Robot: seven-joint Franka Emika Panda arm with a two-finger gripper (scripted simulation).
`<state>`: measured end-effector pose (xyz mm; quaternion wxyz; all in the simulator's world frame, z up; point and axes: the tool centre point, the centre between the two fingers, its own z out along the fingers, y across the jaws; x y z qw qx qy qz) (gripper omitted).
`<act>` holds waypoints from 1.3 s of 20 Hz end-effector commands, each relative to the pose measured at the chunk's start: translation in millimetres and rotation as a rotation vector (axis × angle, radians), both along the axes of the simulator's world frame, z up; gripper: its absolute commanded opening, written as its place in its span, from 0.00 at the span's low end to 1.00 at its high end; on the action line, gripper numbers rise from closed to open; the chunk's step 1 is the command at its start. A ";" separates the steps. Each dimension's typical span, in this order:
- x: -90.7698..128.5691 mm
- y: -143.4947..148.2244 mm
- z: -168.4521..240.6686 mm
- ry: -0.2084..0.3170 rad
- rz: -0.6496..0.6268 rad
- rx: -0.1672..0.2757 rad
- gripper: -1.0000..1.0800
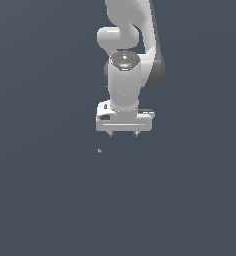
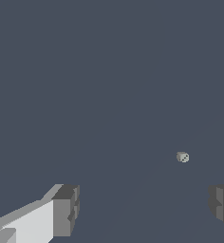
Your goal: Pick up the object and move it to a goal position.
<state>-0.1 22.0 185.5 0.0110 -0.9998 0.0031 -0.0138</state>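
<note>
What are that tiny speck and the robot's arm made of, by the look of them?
The speck: matte pale greyish-tan with dark flecks, perhaps stone or plastic; too small to tell. The arm: smooth glossy white shell with soft highlights, like moulded plastic or painted metal. It's a simulator's render.

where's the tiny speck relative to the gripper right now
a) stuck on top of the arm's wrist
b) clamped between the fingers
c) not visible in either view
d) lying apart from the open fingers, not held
d: the object lies clear of the gripper, whose fingers stand wide apart with nothing between them.
</note>
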 end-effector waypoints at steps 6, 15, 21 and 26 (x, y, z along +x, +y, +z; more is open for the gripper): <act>2.6 -6.9 6.6 -0.016 0.003 -0.002 0.96; 5.3 -13.8 14.6 -0.034 0.016 -0.004 0.96; 5.2 -16.7 9.2 -0.030 -0.037 0.000 0.96; 4.9 -21.7 0.2 -0.023 -0.126 0.007 0.96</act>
